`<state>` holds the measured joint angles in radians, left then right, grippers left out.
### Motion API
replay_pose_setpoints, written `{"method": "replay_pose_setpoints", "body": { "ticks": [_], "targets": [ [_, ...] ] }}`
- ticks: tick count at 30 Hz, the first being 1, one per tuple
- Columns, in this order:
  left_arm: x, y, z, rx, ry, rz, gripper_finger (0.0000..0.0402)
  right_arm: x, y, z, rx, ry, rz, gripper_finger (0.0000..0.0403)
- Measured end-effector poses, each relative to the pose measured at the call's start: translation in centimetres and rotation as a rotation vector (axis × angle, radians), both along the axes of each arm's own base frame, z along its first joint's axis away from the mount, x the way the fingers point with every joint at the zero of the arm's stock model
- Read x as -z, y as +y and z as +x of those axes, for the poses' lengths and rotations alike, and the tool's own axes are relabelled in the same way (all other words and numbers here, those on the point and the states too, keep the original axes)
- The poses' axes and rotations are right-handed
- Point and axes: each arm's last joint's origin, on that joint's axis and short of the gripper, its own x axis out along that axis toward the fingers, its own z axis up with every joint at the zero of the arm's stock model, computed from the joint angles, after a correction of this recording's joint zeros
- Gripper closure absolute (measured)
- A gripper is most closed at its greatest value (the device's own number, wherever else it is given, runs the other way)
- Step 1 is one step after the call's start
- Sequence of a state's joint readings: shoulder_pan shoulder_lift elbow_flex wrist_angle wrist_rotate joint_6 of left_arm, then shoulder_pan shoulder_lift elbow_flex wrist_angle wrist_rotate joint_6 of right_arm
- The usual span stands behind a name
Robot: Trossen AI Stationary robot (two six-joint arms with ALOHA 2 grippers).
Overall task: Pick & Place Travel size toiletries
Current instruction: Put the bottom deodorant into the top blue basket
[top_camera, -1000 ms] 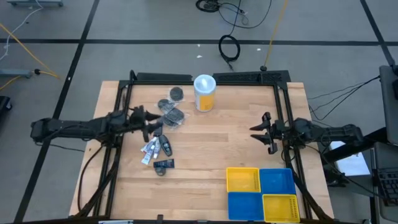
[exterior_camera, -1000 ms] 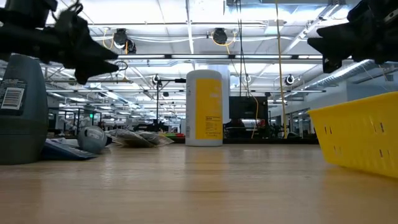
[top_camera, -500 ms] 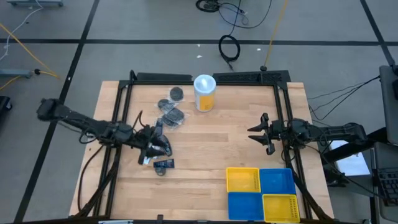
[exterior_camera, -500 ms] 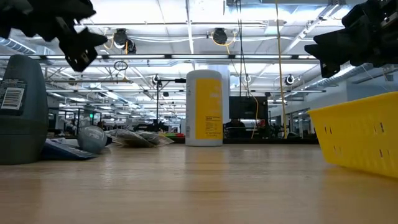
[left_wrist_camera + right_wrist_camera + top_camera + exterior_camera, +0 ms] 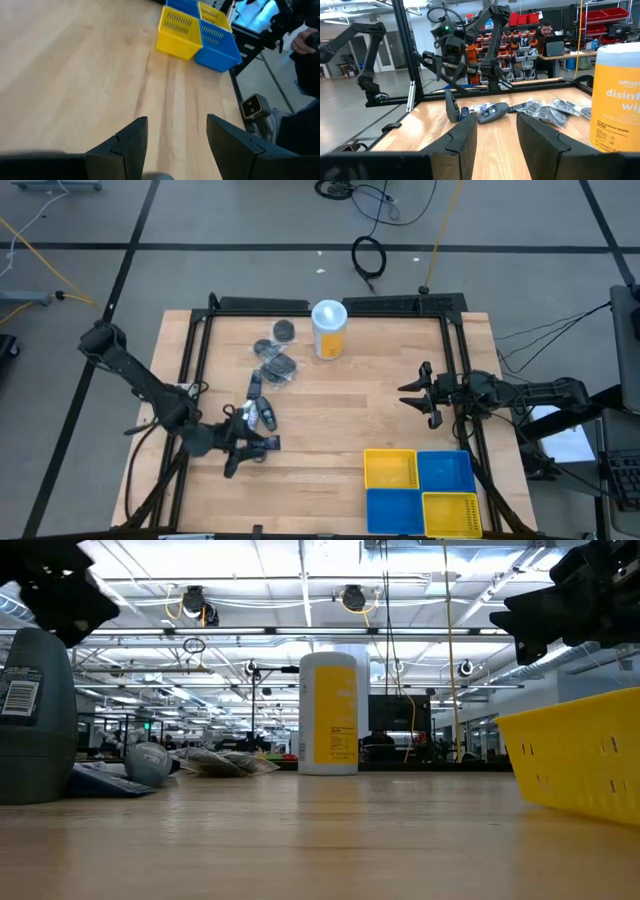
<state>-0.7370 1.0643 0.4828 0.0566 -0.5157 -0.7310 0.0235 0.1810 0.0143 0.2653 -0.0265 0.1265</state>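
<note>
The toiletries lie on the left half of the table in the high view: a dark bottle (image 5: 255, 386), another (image 5: 268, 415), a dark piece (image 5: 263, 443), grey packets (image 5: 276, 366) and a round grey tin (image 5: 284, 330). The white tubes are partly hidden under my left arm. My left gripper (image 5: 238, 450) hovers open at the near end of the cluster, right beside the dark piece; its wrist view (image 5: 176, 131) shows bare wood between the fingers. My right gripper (image 5: 408, 395) waits open over the table's right side, facing the bottles (image 5: 492, 112). In the low view a dark bottle (image 5: 35, 715) stands upright below my left gripper (image 5: 62, 592).
A yellow-and-white canister (image 5: 329, 328) stands upright at the far middle of the table. Four yellow and blue bins (image 5: 418, 490) sit at the near right corner, also seen from the left wrist (image 5: 181, 30). A black frame (image 5: 200, 330) borders the table. A person (image 5: 547, 30) sits beyond it.
My left arm has swung toward the table's near edge; its gripper has passed from the middle of the toiletry cluster over the bottles to the near end. The toiletries lie where they were. My right gripper has hardly moved.
</note>
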Motion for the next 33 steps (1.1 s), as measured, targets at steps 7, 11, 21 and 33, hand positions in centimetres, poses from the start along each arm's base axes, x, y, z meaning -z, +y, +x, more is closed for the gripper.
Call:
{"method": "replay_pose_setpoints", "body": {
  "ticks": [7,11,21,33],
  "targets": [
    [0.9,-1.0,-0.3,-0.031,0.026,-0.011,0.0202,0.0,0.0,0.0,0.001,-0.001,-0.011,0.0273],
    [1.1,-1.4,-0.5,-0.026,0.036,-0.021,0.0202,0.0,0.0,0.0,0.001,0.0,-0.011,0.0273],
    [1.5,-1.5,-0.9,-0.029,0.068,-0.006,0.0202,0.0,0.0,0.0,0.001,-0.001,-0.011,0.0273],
    [1.8,-1.3,-1.1,-0.044,0.093,0.019,0.0202,0.0,0.0,0.0,0.001,-0.001,-0.016,0.0273]
  ]
}}
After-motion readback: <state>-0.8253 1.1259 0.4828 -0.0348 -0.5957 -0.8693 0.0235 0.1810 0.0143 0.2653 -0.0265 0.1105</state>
